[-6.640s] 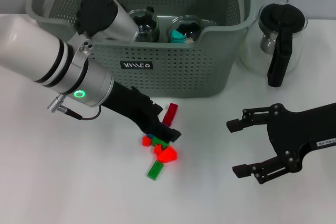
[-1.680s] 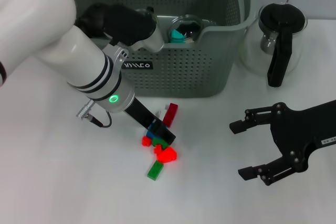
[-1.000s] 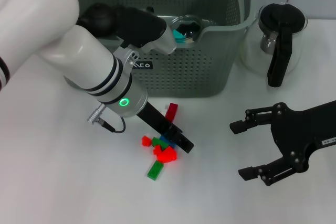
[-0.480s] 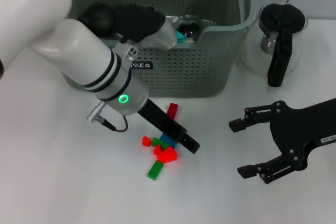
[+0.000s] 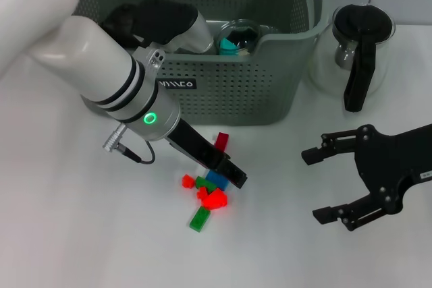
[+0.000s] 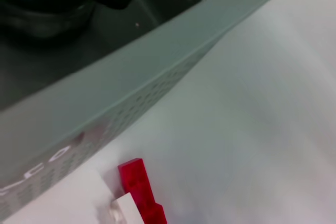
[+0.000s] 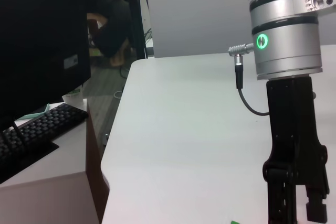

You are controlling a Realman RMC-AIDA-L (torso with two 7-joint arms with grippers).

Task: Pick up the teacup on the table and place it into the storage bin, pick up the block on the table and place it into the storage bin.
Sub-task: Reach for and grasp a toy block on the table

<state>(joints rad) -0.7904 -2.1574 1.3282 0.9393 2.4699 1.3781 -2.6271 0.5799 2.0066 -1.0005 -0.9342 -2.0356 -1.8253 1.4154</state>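
Blocks: a small heap on the white table, in front of the bin and a little apart from its front wall.
Green block: nearest the robot, lying flat at the front edge of the heap.
Red blocks: bunched just behind the green block, touching one another; a smaller red one lies at the heap's left side.
Blue block: in the middle of the heap, right under the left gripper's tip.
Long red block: at the far side of the heap, between it and the bin; the left wrist view shows it lying flat on the table beside the bin wall.
Left gripper: low over the heap, reaching down from the silver wrist with the green light; its fingers are parted and hold no block.
Right gripper: well to the right of the heap, above bare table, jaws spread wide and holding nothing.
Bin: grey-green, perforated, standing behind the heap with a black label on its front wall and an orange clip at its far right corner.
Teacup: clear glass, inside the bin near the front wall, with something teal showing in it; the left arm hides the bin's left part.
Glass pot: right of the bin, on the table, black handle turned toward the robot.
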